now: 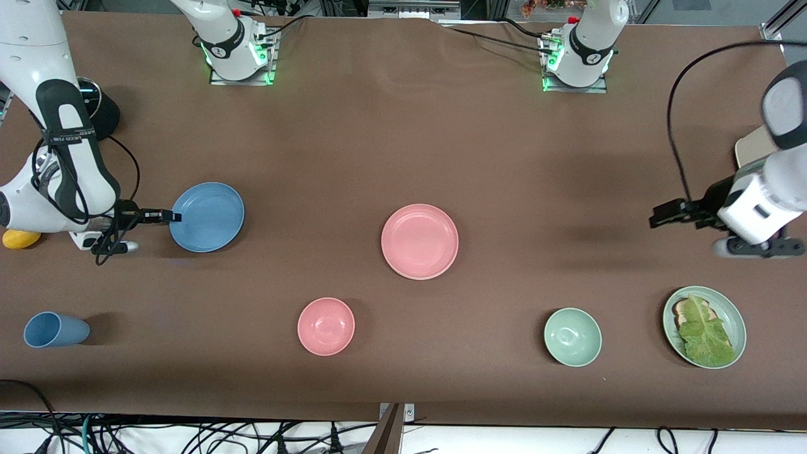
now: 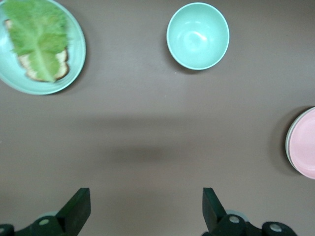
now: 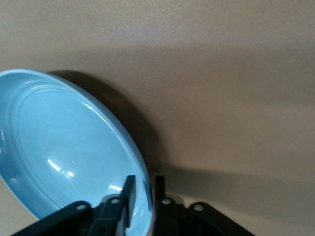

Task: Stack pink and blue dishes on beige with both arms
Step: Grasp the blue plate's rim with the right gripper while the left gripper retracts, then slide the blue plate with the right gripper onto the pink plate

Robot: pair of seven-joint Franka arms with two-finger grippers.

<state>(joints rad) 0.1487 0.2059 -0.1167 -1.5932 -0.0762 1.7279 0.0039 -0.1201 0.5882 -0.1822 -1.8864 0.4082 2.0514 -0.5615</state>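
The sky-blue plate [image 1: 208,216] [image 3: 69,147] lies toward the right arm's end of the table. My right gripper [image 1: 173,216] [image 3: 144,184] is closing on its rim, one finger inside the plate and one outside. The pink plate [image 1: 419,241] [image 2: 304,147] sits mid-table. My left gripper [image 1: 657,219] [image 2: 146,196] hangs open over bare table near the left arm's end, holding nothing.
Along the edge nearest the front camera stand a blue cup [image 1: 55,329], a pink bowl [image 1: 326,326], a green bowl [image 1: 572,337] [image 2: 198,35] and a green plate with lettuce [image 1: 704,326] [image 2: 39,44]. A yellow thing [image 1: 21,239] lies by the right arm. A beige flat thing [image 1: 751,148] is half hidden by the left arm.
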